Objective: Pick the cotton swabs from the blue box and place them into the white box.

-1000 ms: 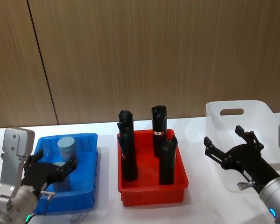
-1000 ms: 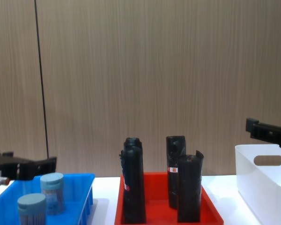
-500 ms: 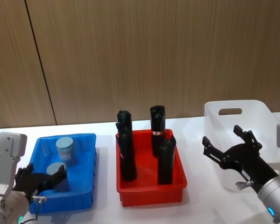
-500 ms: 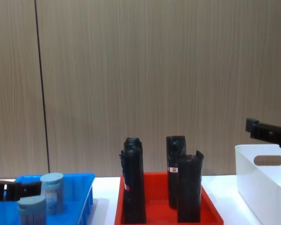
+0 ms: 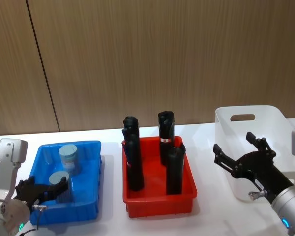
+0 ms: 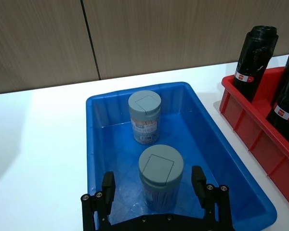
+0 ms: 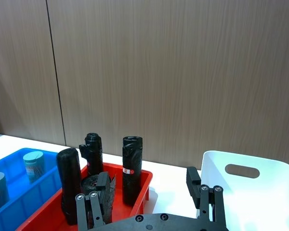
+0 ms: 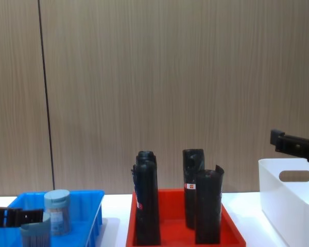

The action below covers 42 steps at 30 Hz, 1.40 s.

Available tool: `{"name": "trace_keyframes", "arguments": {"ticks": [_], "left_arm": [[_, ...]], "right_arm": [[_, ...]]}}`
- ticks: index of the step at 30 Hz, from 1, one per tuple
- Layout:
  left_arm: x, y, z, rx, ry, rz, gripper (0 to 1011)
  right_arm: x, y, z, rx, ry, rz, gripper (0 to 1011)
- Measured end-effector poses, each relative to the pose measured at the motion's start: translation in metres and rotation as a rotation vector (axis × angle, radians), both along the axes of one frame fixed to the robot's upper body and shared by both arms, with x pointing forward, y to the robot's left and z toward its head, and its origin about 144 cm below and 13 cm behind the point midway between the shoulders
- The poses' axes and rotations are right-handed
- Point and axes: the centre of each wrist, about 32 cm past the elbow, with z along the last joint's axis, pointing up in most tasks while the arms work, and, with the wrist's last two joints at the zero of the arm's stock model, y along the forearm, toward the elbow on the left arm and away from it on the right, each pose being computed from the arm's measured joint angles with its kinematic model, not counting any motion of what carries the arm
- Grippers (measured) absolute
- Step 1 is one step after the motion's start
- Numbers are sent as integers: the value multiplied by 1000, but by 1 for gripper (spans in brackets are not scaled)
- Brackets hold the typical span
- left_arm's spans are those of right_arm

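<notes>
Down the left wrist: left claw (image 6: 153,179) with fingers (image 6: 107,185) spread wide, one to either side of the near tub of cotton swabs (image 6: 161,171), a gap on each side, nothing pinched. Just beyond the claw, the second tub (image 6: 144,113), upright like the first, both inside the blue box (image 6: 106,108).

Up to the head view: same claw low at the box's near end, plus the wider table. Right claw (image 5: 235,143) hanging open just short of the white box (image 5: 278,118). Between the two claws, the red tray (image 5: 160,204) with its black rolls (image 5: 166,129).

Over to the chest, side-on: a dark finger of the left claw level with the near tub's lid, and a finger of the right claw riding above the white box's rim.

Against a second ago: left claw down from above the tubs to among them, moved forward away from the robot, and hardly lower than half a second back. Right claw unmoved. Both tubs exactly where they stood.

Pose: left arm coming in from the near left corner, claw reaching forward and roughly level. Right arm in from the near right, claw angled up and toward the red tray.
</notes>
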Motion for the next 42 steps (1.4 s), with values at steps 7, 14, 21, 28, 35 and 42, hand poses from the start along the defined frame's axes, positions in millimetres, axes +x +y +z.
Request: {"name": "trace_keyframes", "arguments": {"ticks": [7, 14, 21, 28, 35, 42], "left_arm": [[9, 3, -3, -13, 13, -13, 1004], [18, 6, -8, -24, 23, -29, 1004], [25, 8, -12, -30, 32, -45, 1004], [30, 10, -16, -32, 43, -62, 1004], [35, 10, -18, -33, 51, -77, 956], [39, 10, -19, -33, 50, -89, 784]], "right_arm": [[0, 0, 0, 0, 0, 0, 1002], [0, 0, 0, 0, 0, 0, 1002], [0, 0, 0, 0, 0, 0, 1002], [0, 0, 0, 0, 0, 0, 1002], [0, 0, 0, 0, 0, 0, 1002], [0, 0, 0, 0, 0, 0, 1002]]}}
